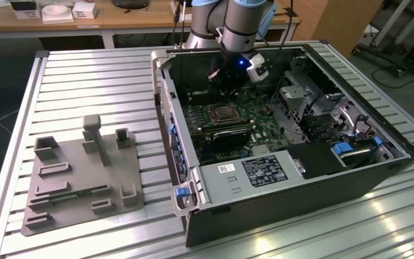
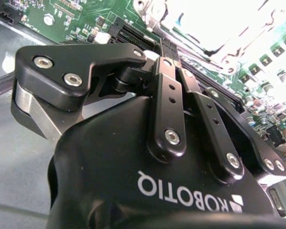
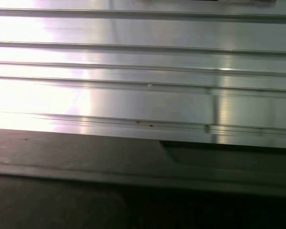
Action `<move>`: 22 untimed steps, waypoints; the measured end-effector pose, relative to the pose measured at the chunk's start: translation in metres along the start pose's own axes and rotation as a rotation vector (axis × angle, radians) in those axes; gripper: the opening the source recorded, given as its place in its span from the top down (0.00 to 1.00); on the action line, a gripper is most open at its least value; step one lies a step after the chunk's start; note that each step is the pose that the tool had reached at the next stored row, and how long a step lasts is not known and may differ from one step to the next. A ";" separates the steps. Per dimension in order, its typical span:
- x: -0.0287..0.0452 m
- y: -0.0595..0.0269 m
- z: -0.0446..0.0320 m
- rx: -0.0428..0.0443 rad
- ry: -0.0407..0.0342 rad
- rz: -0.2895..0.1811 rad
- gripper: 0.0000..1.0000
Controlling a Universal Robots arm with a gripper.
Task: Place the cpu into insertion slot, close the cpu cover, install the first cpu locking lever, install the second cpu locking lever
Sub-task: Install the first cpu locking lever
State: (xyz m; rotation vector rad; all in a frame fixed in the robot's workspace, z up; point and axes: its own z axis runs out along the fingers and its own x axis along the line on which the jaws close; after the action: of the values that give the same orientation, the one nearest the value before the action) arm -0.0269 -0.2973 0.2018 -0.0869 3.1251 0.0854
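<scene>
Ribbed aluminium table (image 1: 84,75) takes up the middle of the room, with a wooden desk (image 1: 121,19) behind it.

On the arm's black gripper (image 2: 169,47) the two fingers (image 2: 168,90) stand pressed together in the second wrist view, with only a thin seam between the tips and nothing I can see held in them. Just beyond the tips lies the green circuit board (image 2: 76,19). On it a silvery square, washed out by glare, marks the insertion slot (image 2: 205,24).

In the exterior view the gripper (image 1: 225,89) hangs tips-down inside the open black computer case (image 1: 301,210), over the board (image 1: 264,121) and near the far side of the insertion slot (image 1: 221,113). I cannot tell whether it touches anything. The slot shows a silvery metal rim lying flat and a dark grey middle. I cannot separate the cpu cover from that rim, nor make out whether the cpu sits inside.

Further out, a silver box with a black label (image 1: 264,170) fills the near end of the case, with a small blue latch (image 1: 183,191) at its corner. On the exterior view's left, well apart from the case, a grey plastic fixture plate (image 1: 84,178) with upright posts rests on the slats.

The first wrist view looks across those bright slats (image 3: 143,95) — a dark flat edge (image 3: 86,162) runs below them.
</scene>
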 end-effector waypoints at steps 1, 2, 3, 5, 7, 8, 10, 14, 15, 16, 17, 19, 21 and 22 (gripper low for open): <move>-0.0002 0.0000 0.0000 0.0000 0.0001 0.000 0.89; -0.0005 0.0000 0.0001 -0.0001 0.0001 0.000 0.89; -0.0007 0.0000 0.0001 -0.0002 0.0000 0.000 0.89; -0.0009 -0.0002 0.0002 -0.0003 -0.0002 0.000 0.89; -0.0010 -0.0003 0.0003 -0.0001 -0.0001 0.000 0.89; -0.0009 -0.0003 0.0004 -0.0001 0.0000 0.000 0.89; -0.0010 -0.0003 0.0007 -0.0001 -0.0001 0.000 0.89; -0.0002 -0.0003 0.0009 -0.0001 -0.0001 0.000 0.89; 0.0000 -0.0003 0.0009 -0.0001 0.0000 0.000 0.89; 0.0004 -0.0002 0.0010 -0.0002 -0.0002 0.000 0.89; 0.0009 -0.0002 0.0010 -0.0002 -0.0002 0.000 0.89; 0.0013 -0.0002 0.0010 -0.0001 -0.0001 0.000 0.89; 0.0014 -0.0003 0.0012 -0.0001 0.0000 0.000 0.89; 0.0014 -0.0003 0.0015 -0.0002 -0.0001 0.000 0.89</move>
State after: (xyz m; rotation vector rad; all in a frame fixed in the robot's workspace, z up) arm -0.0282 -0.2976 0.2003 -0.0870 3.1250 0.0858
